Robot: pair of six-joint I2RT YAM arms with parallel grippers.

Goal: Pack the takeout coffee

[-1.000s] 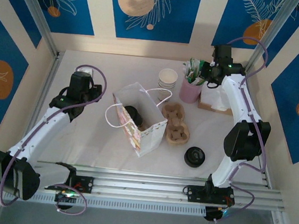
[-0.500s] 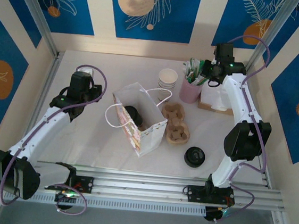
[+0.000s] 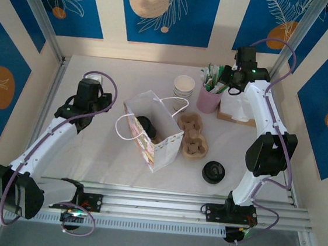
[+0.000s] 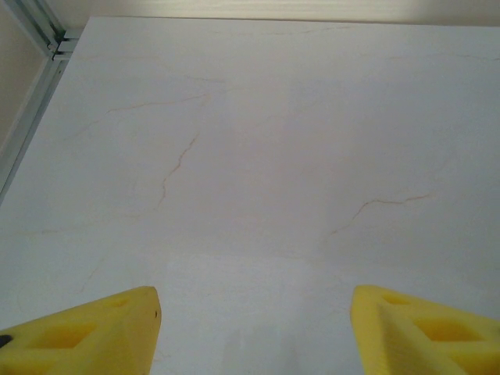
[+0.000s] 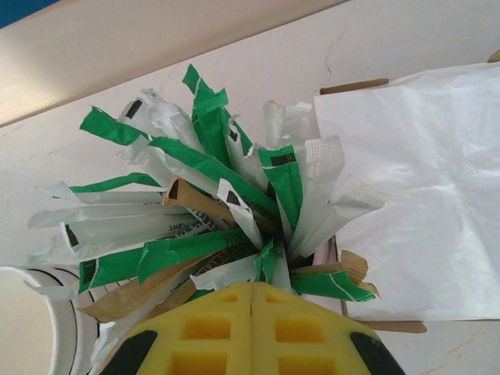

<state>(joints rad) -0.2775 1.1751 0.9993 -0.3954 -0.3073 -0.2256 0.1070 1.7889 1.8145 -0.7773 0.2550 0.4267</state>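
Note:
The takeout coffee stands inside the open paper bag at the table's middle; its black lid shows and the bag walls hide the cup. My left gripper hovers over bare table left of the bag, its yellow fingers wide apart around nothing, so the gripper is open. At the far right, my right gripper sits over a pink cup of sachets. Its gripper is shut, with a green-and-white sachet running into the fingertip seam.
A stack of lidless cream cups stands behind the bag. A cardboard cup carrier lies right of the bag, a pile of black lids nearer the front. White napkins lie right of the pink cup.
The right wrist has shifted slightly back and to the right above the pink cup. The left arm and the bag have not moved.

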